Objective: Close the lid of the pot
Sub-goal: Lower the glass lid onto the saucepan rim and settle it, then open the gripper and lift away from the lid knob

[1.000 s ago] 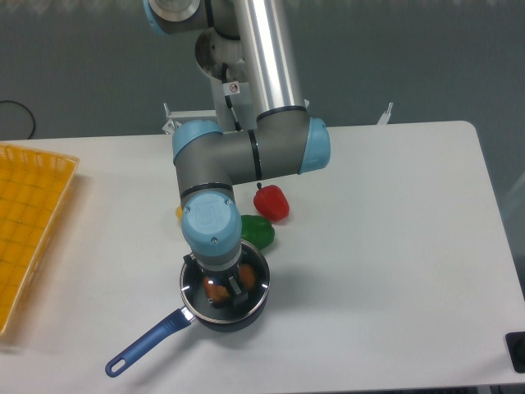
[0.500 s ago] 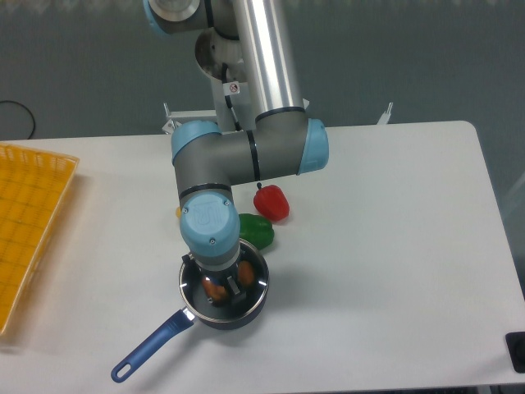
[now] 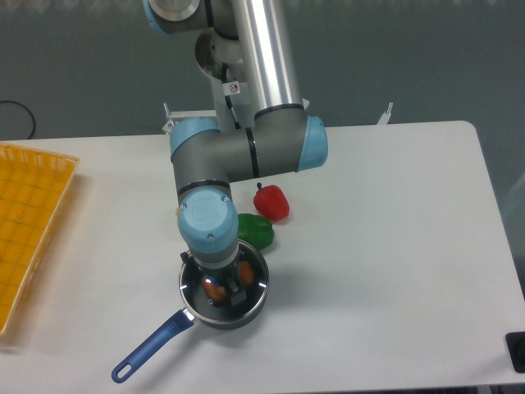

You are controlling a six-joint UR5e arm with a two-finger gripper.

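Tool [image 3: 228, 289] lowered straight down over the pot [image 3: 223, 297], wrist vertical so that the lid [image 3: 246, 279] meets the rim flat rather than at a tilt. Grip state impossible to tell: fingertips hidden under the wrist housing and among reflections in the glass, though the blue knob is distinguishable. Lid directly beneath the tool, its thin metal rim roughly concentric with the pot wall, apparently seated or very nearly so; contact all round not verifiable from this angle. Orange contents visible through the glass below the tool. Long blue handle [image 3: 152, 349] running away from the tool toward the front-left corner of the tabletop [image 3: 385, 271], clear of the arm and so out of the descent path. Green pepper [image 3: 257, 230] just behind the tool, close to the pot's far wall; red pepper [image 3: 271, 202] further behind it; a sliver of yellow behind the wrist, unidentified. Yellow tray [image 3: 29, 226] well off to the tool's left. Judged stage: placement essentially complete, release and vertical withdrawal remaining.
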